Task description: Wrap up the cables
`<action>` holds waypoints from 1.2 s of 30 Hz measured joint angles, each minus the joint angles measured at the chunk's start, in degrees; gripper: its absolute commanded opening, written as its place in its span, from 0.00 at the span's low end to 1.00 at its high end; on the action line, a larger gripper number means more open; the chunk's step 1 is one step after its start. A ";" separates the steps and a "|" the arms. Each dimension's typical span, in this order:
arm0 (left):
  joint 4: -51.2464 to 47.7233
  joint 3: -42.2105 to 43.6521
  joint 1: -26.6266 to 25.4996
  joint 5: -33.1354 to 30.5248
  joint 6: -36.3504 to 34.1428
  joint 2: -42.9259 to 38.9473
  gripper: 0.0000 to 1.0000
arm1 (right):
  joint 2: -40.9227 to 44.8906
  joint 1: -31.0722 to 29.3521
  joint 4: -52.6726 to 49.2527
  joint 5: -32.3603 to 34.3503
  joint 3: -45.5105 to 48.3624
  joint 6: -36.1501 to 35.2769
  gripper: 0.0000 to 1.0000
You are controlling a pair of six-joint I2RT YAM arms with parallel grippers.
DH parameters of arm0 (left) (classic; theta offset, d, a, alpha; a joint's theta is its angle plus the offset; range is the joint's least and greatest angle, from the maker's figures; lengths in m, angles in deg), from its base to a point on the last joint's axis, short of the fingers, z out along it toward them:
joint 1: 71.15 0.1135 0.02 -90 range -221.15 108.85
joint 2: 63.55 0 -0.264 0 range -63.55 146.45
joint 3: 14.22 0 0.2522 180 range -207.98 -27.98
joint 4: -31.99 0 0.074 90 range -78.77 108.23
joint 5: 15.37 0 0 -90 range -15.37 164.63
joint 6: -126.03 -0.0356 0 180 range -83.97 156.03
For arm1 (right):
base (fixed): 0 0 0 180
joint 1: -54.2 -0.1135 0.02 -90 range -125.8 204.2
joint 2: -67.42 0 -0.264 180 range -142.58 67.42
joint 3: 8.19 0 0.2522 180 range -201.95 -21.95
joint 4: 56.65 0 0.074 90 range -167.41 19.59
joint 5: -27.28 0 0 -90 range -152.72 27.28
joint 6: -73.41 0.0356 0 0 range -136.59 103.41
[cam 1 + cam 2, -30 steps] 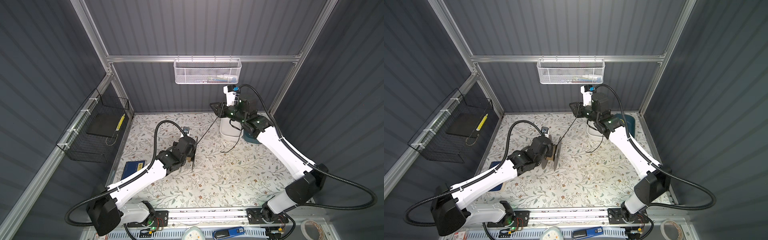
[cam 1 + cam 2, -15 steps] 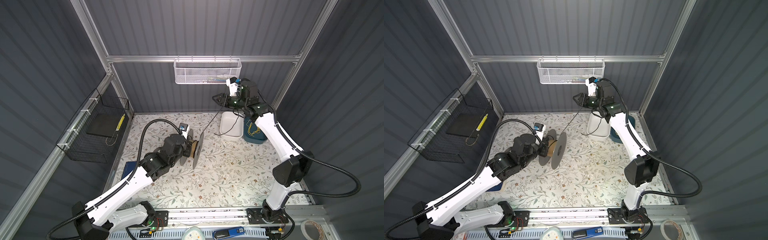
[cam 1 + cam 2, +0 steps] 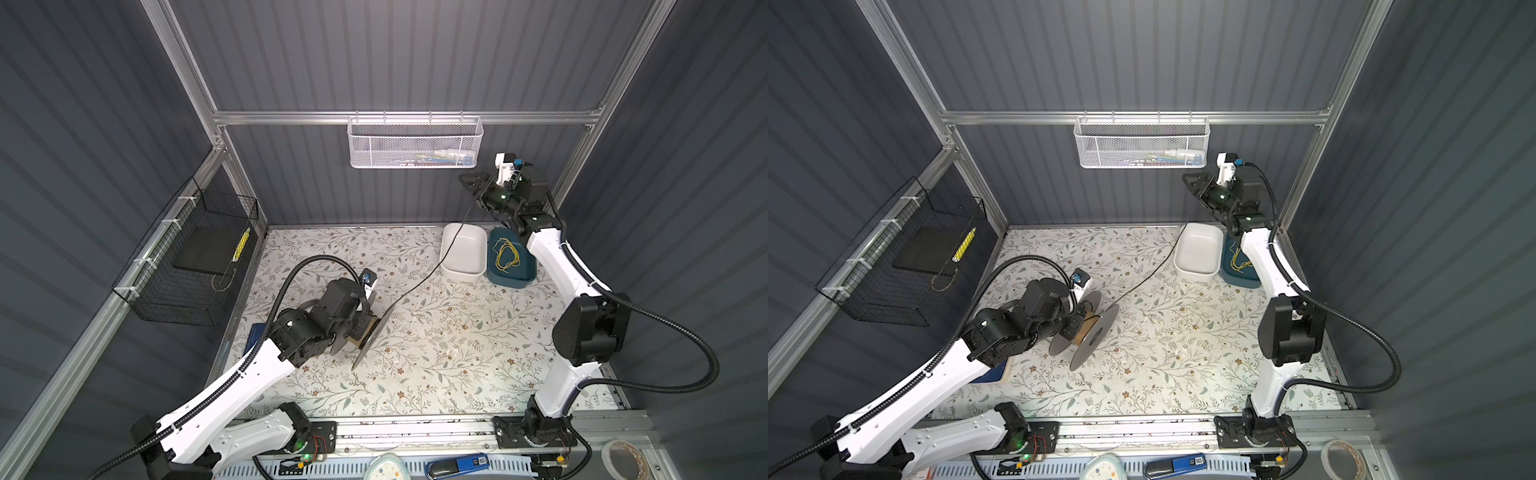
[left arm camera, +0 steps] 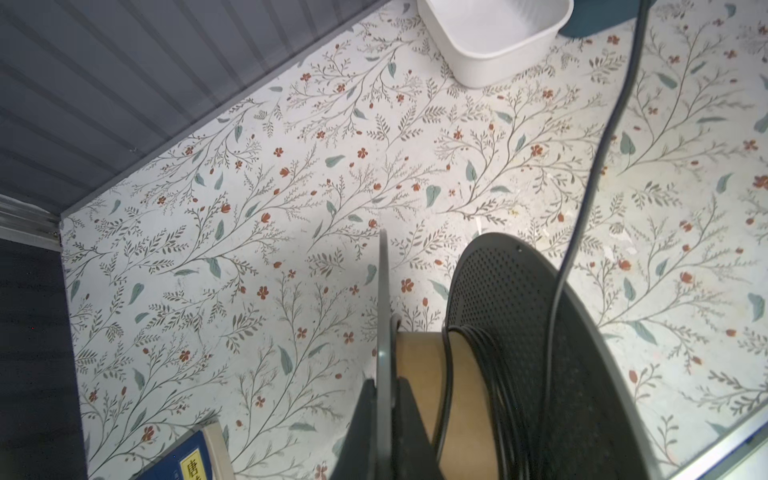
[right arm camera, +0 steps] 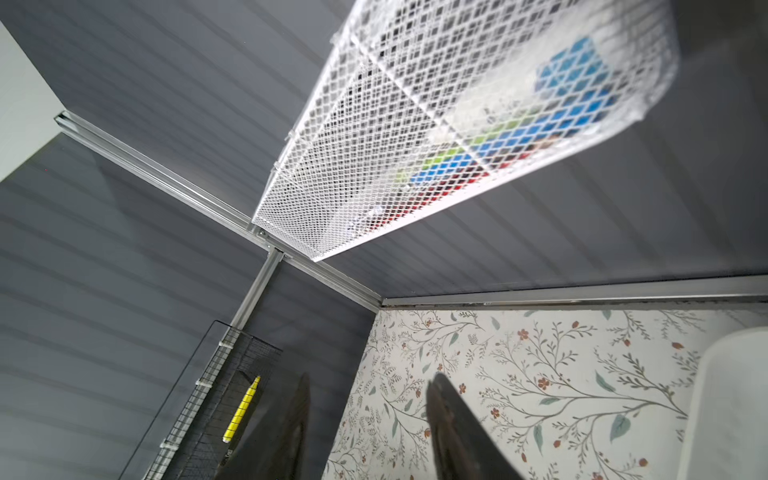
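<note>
A grey spool with a cardboard core is held up above the floral table. My left gripper is shut on its near flange. Several turns of the thin black cable lie on the core. From there the cable rises across the table past the white tub to my right gripper, raised high by the back wall. In the right wrist view the right gripper is open with no cable between its fingertips. Where the cable ends up there is hidden.
A white tub and a blue tray holding a yellow wire loop sit at the back right. A white mesh basket hangs just above the right gripper. A black wire basket hangs on the left wall. A blue box lies under the left arm.
My right gripper has risen toward the mesh basket, drawing the cable up. The left arm has pulled back left and turned the spool, whose flange now shows at an angle.
</note>
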State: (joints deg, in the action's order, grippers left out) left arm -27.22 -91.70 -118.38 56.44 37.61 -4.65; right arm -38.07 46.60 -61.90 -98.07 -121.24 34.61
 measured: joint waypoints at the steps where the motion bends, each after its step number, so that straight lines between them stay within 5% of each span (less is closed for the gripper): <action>1: -0.04 0.00 0.02 0.37 0.00 -0.09 0.00 | -0.02 -0.37 1.14 -0.02 0.70 0.83 0.19; 7: 0.15 -0.07 0.00 2.62 -0.31 -0.09 0.00 | 0.28 -2.89 6.10 1.14 4.81 3.69 0.00; 19: -1.29 -11.69 0.02 6.08 -0.31 -2.40 0.00 | 4.22 -2.89 -6.49 18.16 10.56 -14.51 0.00; 27: 3.23 -29.75 0.02 8.76 6.97 7.63 0.00 | 15.76 -18.69 -3.52 34.36 34.18 -22.86 0.00; 36: 12.50 -28.89 3.61 2.27 16.74 10.93 0.00 | 21.86 -32.02 3.21 46.21 50.93 -17.44 0.00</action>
State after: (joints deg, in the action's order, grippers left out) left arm -14.72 -120.60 -114.77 58.71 54.35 6.28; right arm -16.22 14.58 -58.68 -51.87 -70.31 17.16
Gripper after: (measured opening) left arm 0.087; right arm 0.043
